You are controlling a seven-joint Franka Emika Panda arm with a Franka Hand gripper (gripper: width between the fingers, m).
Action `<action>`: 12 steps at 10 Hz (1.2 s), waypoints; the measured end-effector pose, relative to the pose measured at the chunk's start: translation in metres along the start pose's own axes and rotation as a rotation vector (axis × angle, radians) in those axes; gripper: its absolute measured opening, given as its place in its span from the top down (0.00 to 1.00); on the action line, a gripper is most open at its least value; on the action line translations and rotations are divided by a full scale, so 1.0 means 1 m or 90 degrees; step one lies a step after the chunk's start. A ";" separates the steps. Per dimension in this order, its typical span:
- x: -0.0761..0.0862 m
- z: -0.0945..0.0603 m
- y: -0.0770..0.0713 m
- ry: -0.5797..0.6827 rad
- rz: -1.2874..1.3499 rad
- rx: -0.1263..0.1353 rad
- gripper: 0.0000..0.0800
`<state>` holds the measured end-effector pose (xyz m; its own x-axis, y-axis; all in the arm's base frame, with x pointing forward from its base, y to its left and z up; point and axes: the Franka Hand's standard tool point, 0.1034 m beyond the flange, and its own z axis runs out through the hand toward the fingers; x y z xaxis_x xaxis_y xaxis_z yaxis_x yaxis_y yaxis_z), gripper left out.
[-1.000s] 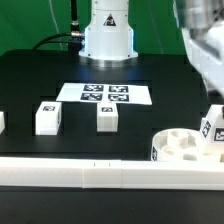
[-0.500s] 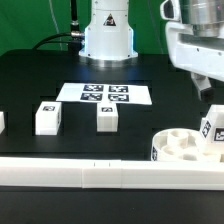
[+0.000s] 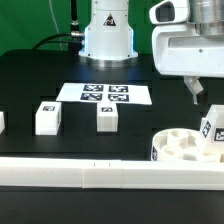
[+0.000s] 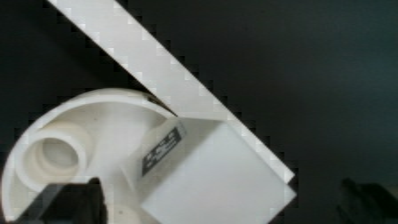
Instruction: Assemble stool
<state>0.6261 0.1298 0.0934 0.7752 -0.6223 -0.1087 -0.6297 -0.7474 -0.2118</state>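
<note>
Where labels show, they are black-and-white square tags. On the matte black table (image 3: 25, 80), a round, thick white plastic seat disc (image 3: 183, 147) lies behind a white border rail (image 3: 70, 169), at the exterior view's right. Two white rectangular leg blocks (image 3: 47, 117) (image 3: 107, 118) stand well apart from it; the white two-finger gripper (image 3: 195, 92) hangs above the disc, fingers spread.

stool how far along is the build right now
Early. Done: the seat disc lies socket-side up against the border rail. In hand: nothing; the open pincer hangs above the seat. Left: tightening the leg that stands in the seat, then the loose legs. Two leg blocks stand loose on the table, and a third shows at the exterior view's left edge.
</note>
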 end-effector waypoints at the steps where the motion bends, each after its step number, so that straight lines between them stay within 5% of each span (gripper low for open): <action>1: 0.000 0.000 0.000 0.003 -0.067 -0.001 0.19; 5: -0.002 -0.001 -0.006 0.020 -0.429 -0.036 0.19; 9: 0.001 0.000 -0.002 0.019 -0.602 -0.047 0.19; 12: 0.002 0.001 -0.001 0.019 -0.843 -0.086 0.19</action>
<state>0.6281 0.1294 0.0919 0.8023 0.5837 0.1249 0.5921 -0.8047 -0.0426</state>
